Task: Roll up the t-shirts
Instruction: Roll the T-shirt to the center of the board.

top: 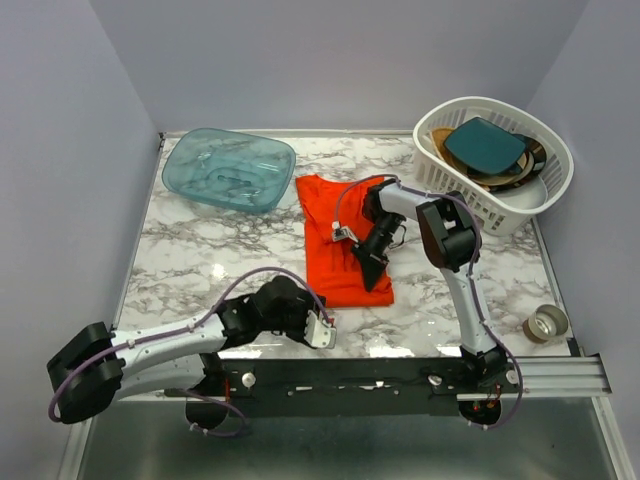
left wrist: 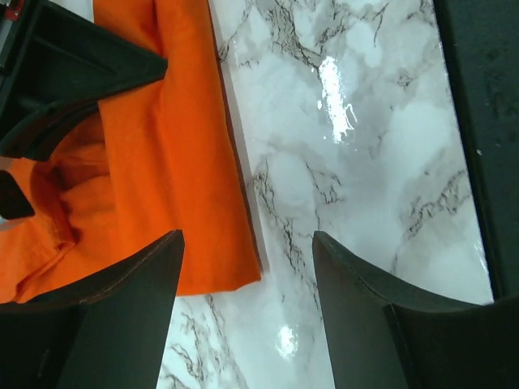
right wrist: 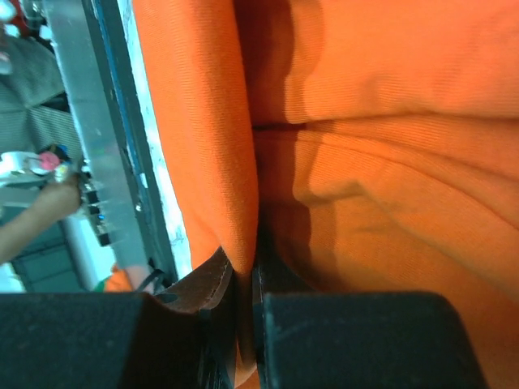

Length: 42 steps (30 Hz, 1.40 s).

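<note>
Orange-red t-shirt (top: pixel 322 225) x1, thin soft knit, folded strip, mid desk (top: pixel 200 250) | left claw (left wrist: pixel 247 267) wide, by hem | right claw (right wrist: pixel 243 275) pinching shirt fold | teal plastic tub (top: pixel 228 168) x1 | white slotted basket (top: pixel 480 205) x1

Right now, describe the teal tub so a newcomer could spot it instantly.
On the marble table, look to the far left corner, left of the red-orange t-shirt. The teal tub sits there: see-through and shallow, unlike the white slatted basket at far right, which holds dishes.

Bright overhead light, table (left wrist: pixel 381 186) glare (wrist views perhaps soft)
</note>
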{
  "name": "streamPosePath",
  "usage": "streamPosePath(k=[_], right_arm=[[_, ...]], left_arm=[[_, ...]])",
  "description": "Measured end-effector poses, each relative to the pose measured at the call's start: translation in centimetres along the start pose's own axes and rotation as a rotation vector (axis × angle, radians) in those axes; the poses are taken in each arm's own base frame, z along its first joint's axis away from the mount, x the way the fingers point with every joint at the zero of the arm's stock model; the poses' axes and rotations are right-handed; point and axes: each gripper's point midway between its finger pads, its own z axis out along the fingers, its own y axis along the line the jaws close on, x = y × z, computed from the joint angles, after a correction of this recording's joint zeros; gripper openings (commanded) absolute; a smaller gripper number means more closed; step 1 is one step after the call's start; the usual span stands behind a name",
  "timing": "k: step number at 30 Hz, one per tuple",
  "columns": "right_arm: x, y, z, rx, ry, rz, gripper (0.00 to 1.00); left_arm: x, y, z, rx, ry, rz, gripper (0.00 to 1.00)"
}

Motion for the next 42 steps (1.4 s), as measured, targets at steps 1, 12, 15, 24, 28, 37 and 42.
streamPosePath(k=[1,12,15,24,28,37,42], right_arm=[[0.0,0.0,0.0,-0.002,0.003,0.020,0.19],[0.0,0.0,0.1,-0.011,0.011,0.102,0.19],[0.0,0.0,0.1,-0.011,0.011,0.102,0.19],[0.0,0.0,0.1,-0.011,0.011,0.102,0.19],[0.0,0.0,0.1,-0.011,0.011,0.102,0.19],[0.0,0.0,0.1,-0.011,0.011,0.103,0.21],[0.0,0.1,0.1,-0.016,0.011,0.111,0.36]], left_arm=[[0.2,-0.6,0.5,-0.023,0.009,0.035,0.73],[1.4,0.8,3.7,-0.358,0.094,0.221,0.96],[1.5,1.6,4.2,-0.411,0.118,0.250,0.94],[2.6,4.6,6.2,-0.548,0.254,0.327,0.64],[3.4,4.2,6.2,-0.533,0.292,0.330,0.56],[5.1,2.6,5.7,-0.447,0.363,0.249,0.17],[5.5,2.9,6.0,-0.416,0.391,0.211,0.00]])
